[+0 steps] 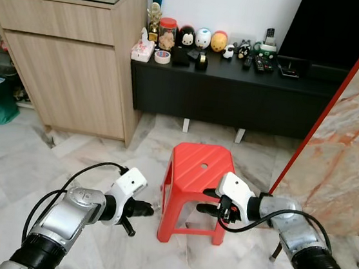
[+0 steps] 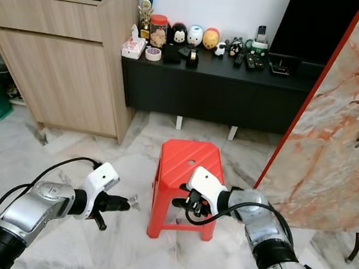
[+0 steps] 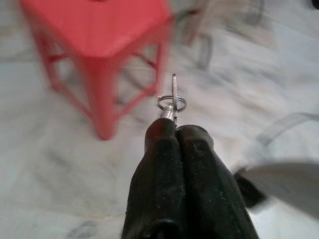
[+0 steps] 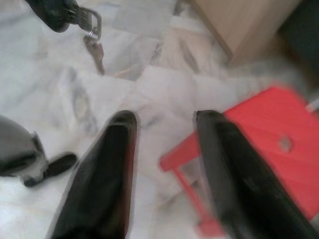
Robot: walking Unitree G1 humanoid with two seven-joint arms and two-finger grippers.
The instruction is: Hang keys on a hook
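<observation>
Left wrist view: left end effector (image 3: 174,130) pinches a key, not the ring; keys (image 3: 173,94) stick straight out along its fingers, toward the red stool (image 1: 196,188). Right end effector (image 4: 164,119) gapes wide.

Red stool (image 1: 198,169) on marble floor (image 1: 20,162)

No lettering, number or brand can be read anywhere — the jars and figurines (image 1: 203,38) at twelve o'clock on the black surface (image 1: 238,76) are too small, and both wrist views are blurred.
</observation>
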